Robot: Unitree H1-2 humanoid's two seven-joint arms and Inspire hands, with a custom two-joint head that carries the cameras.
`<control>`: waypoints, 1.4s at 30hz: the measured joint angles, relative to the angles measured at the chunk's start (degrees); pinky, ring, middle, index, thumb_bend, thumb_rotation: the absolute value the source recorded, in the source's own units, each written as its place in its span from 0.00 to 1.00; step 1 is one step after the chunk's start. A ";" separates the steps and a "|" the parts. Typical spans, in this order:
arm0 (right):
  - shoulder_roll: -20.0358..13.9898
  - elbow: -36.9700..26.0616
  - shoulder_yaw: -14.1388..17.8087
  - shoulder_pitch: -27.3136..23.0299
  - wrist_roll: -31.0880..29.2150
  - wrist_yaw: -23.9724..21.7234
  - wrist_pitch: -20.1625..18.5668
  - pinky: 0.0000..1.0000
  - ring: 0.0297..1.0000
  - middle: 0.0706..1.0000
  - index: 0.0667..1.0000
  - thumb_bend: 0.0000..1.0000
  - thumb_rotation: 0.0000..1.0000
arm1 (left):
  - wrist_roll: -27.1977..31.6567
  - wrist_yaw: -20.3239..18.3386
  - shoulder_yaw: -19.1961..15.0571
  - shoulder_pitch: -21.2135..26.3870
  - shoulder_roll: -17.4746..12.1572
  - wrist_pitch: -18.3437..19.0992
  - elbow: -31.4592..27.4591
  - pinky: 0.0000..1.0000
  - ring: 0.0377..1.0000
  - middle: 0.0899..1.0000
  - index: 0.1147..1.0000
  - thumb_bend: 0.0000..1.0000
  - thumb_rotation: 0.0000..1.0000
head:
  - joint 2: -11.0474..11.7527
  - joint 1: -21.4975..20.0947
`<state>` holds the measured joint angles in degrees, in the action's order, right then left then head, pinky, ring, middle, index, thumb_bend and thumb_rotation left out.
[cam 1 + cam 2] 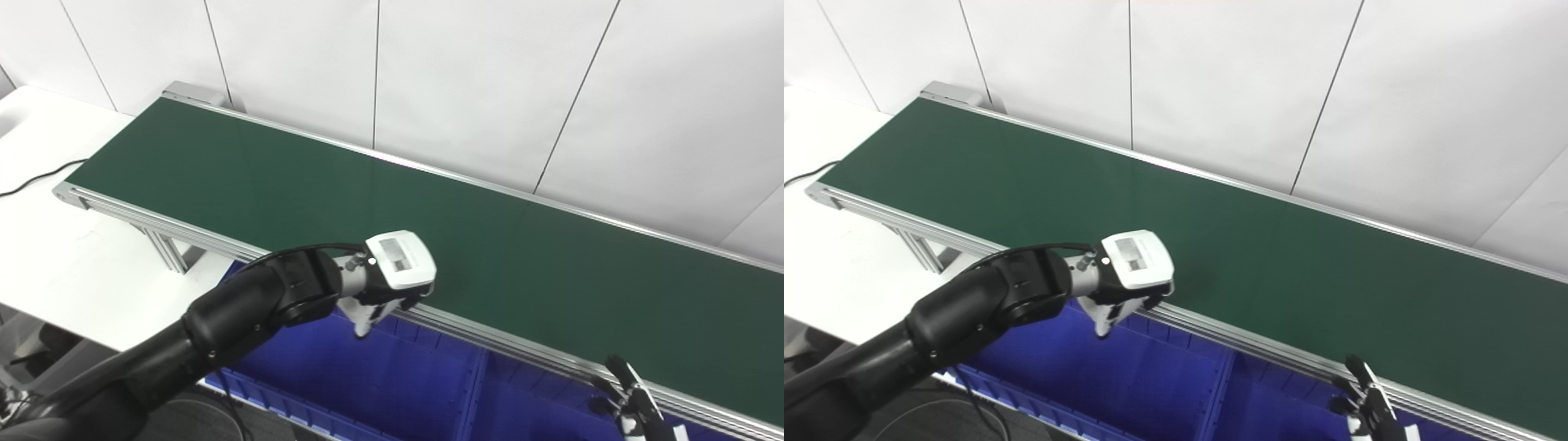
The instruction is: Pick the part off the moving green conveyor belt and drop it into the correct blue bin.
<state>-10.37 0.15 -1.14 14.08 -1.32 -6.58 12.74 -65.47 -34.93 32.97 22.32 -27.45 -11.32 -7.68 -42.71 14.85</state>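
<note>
One green conveyor belt (343, 196) ran diagonally across my view, from the far left down to the near right, framed by silver aluminium rails (490, 343) along both long edges. No part was visible on its surface, and I could not make one out in either hand.

My left hand (392, 278) hung at the belt's near rail, over the left blue bin (367, 373). Its white back faced up and its fingers (366, 318) curled downward beneath it; from above I could not tell whether they were closed on anything or merely bent. The black forearm (245, 312) behind it rose from the lower left corner.

My right hand (1366, 404) barely entered at the bottom edge, near the rail on the right side. Only a few dark fingertips showed, pointing up and held apart from one another, with nothing between them.

I counted two blue bins below the near rail: the left one under my left hand, and a second bin (539, 404) just beside it to the right, the two sharing a divider wall. One white worktop (55, 245) lay to the left under the belt's end, with one black cable (37, 177) trailing across it. White wall panels (490, 79) stood behind the belt.
</note>
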 measured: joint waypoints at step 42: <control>1.61 0.06 -0.23 0.17 1.99 -0.01 -0.06 0.75 0.83 0.92 0.89 0.93 0.92 | 11.57 -0.37 -15.73 -15.32 -1.86 4.14 -7.85 1.00 1.00 1.00 1.00 1.00 0.81 | -0.52 -8.59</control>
<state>-8.76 0.21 -1.37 14.25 0.66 -6.59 12.68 -53.89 -35.30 17.24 7.00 -29.32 -7.18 -15.52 -43.24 6.27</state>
